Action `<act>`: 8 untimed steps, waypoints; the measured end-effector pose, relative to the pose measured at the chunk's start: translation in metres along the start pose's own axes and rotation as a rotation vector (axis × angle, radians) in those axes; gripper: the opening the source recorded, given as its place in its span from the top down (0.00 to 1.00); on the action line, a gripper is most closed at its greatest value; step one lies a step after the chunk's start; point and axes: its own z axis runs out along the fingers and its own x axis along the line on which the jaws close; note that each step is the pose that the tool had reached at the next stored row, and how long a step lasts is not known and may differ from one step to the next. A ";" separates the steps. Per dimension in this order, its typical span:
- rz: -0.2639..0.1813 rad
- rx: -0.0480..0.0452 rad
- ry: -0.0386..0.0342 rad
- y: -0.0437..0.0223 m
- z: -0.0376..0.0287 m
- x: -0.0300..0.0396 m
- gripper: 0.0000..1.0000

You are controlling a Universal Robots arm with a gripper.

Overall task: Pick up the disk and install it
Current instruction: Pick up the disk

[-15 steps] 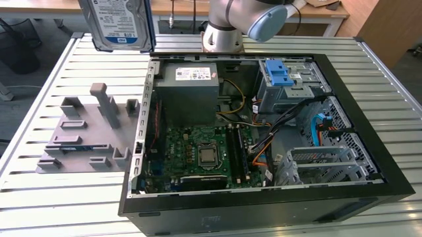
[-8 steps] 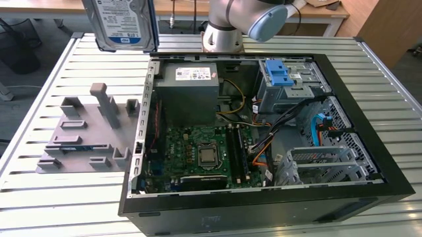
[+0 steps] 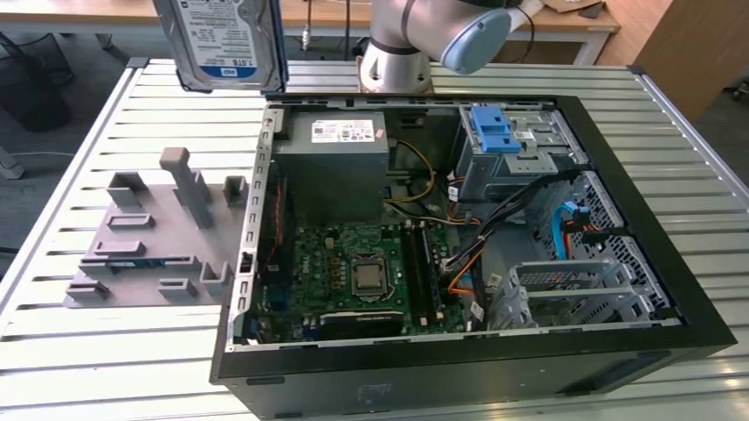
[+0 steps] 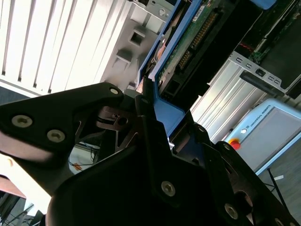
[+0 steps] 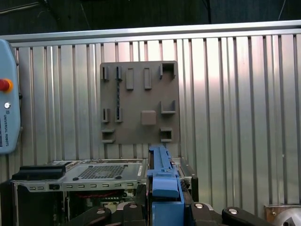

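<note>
1. The disk [image 3: 220,39] hangs upright in the air off the far corner of the computer case [image 3: 468,368], on the exterior view's left. It is well above the counter [image 3: 70,351] that the case stands on.
2. The jaws are clamped on the disk. In the second wrist view a black finger [image 4: 146,113] presses against its blue side rail [image 4: 167,110], and the disk's green circuit board [image 4: 188,42] runs away from the grip. In the first wrist view the same rail [image 5: 162,176] stands between the black finger bases, with the case below it.
3. The pick-up looks done, so the step in hand is probably the carry into the case. The pictures do not settle which bay is meant.
4. To do it well, the grip should stay on the rail alone, because the bare circuit board is the fragile face.
5. The disk should pass over the case's side wall with room to spare, clear of the power-supply box [image 3: 339,171] just inside that wall.
6. Loose cables [image 3: 515,210] lie inside the case below the drive cage [image 3: 527,153] and its blue latch [image 3: 494,130]. A slow approach, square to the cage, would lower the risk of snagging them or jamming a rail.
</note>
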 end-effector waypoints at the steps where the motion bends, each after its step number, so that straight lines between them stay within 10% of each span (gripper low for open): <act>1: 0.000 -0.0002 0.0001 -0.0014 -0.0001 0.0000 0.64; 8: 0.000 -0.0001 0.0001 -0.0172 0.0001 0.0026 0.64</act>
